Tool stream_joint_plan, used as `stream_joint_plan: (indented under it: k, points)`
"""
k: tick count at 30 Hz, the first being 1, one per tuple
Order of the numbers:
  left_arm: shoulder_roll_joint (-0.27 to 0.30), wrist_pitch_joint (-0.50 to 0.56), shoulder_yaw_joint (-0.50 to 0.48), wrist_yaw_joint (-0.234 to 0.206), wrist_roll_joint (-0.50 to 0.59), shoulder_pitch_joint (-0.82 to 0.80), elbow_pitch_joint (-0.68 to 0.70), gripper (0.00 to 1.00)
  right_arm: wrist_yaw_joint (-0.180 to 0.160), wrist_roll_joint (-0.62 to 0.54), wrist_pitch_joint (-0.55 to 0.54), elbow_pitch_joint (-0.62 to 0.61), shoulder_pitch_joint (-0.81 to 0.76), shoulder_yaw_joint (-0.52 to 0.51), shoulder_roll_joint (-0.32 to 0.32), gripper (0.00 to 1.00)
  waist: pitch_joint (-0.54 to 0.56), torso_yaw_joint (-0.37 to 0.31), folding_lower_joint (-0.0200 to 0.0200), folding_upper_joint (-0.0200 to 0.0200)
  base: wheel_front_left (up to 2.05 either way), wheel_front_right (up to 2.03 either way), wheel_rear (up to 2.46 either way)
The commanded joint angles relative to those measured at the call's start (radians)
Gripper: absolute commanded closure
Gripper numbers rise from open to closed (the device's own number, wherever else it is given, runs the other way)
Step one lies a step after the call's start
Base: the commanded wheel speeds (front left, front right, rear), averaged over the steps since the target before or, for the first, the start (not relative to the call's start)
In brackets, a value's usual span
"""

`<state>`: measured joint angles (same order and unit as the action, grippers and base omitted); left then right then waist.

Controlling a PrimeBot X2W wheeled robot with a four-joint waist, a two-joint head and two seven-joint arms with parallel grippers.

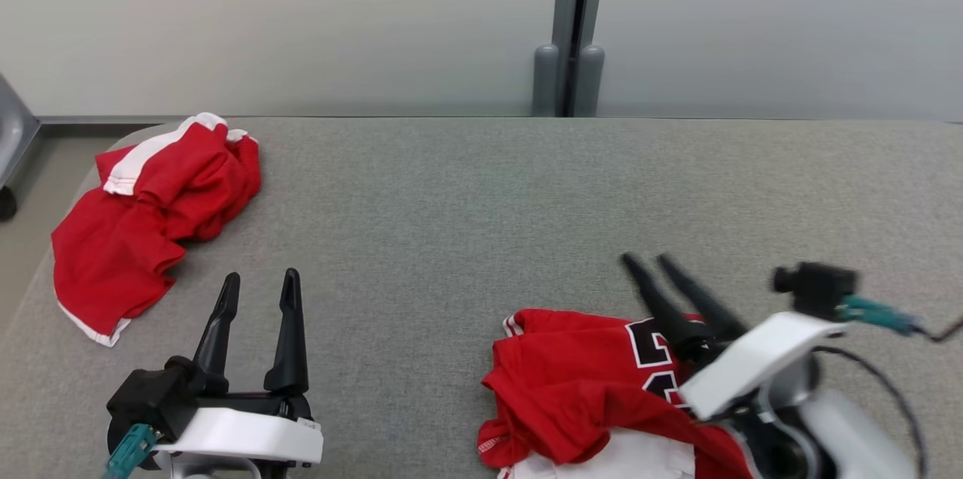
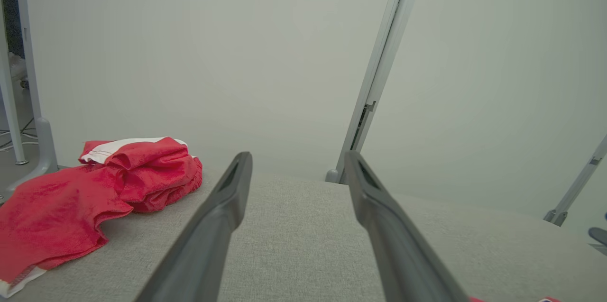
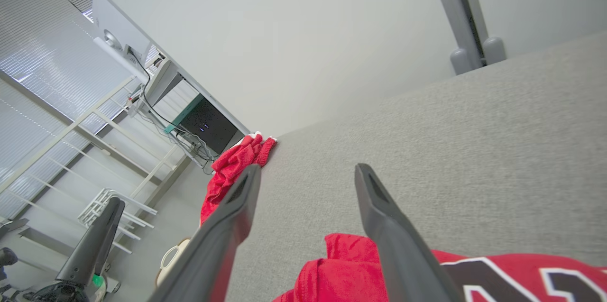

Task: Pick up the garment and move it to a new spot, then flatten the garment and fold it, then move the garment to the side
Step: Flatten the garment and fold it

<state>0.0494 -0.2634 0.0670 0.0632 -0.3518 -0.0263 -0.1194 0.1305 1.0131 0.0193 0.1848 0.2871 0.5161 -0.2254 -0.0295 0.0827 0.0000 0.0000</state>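
Observation:
A crumpled red jersey garment (image 1: 579,389) with a black-and-white number lies at the near right of the grey table (image 1: 451,201). My right gripper (image 1: 647,261) hovers over its far edge, fingers open and pointing away, nothing between them. In the right wrist view the open right gripper (image 3: 308,169) stands above the jersey (image 3: 341,264), which bunches under the fingers. My left gripper (image 1: 262,277) stands open and empty at the near left, and the left wrist view shows the left gripper (image 2: 298,156) over bare table.
A second red garment with white trim (image 1: 150,216) lies heaped at the table's far left corner, partly over the edge; it also appears as a red heap (image 2: 95,188) and a red cloth (image 3: 232,169). A grey wall with a post (image 1: 572,28) stands behind the table.

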Motion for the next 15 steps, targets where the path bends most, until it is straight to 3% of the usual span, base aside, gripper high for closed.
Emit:
stream_joint_plan:
  k: [1,5,9,15]
  points:
    - [0.003,-0.002,-0.002,-0.005,0.002,0.005,0.005,0.00,0.001,-0.025,0.027,-0.025,-0.023,-0.043,-0.038,0.00,0.007,-0.014,0.0000,0.0000,0.00,0.00,0.00]
    - [0.003,-0.002,0.000,-0.008,-0.005,0.015,0.010,0.00,0.001,-0.095,0.076,-0.053,-0.071,-0.176,-0.105,0.00,0.011,-0.031,0.0000,0.0000,0.00,0.00,0.00]
    - [0.003,-0.002,0.003,-0.009,-0.007,0.013,0.014,0.00,0.001,-0.162,0.086,-0.043,-0.101,-0.263,-0.123,0.00,0.010,-0.038,0.0000,0.0000,0.00,0.00,0.00]
    - [0.003,-0.002,0.009,-0.010,-0.010,0.006,0.014,0.00,0.001,-0.284,0.053,-0.020,-0.130,-0.319,-0.079,0.00,0.005,-0.042,0.0000,0.0000,0.00,0.00,0.00]
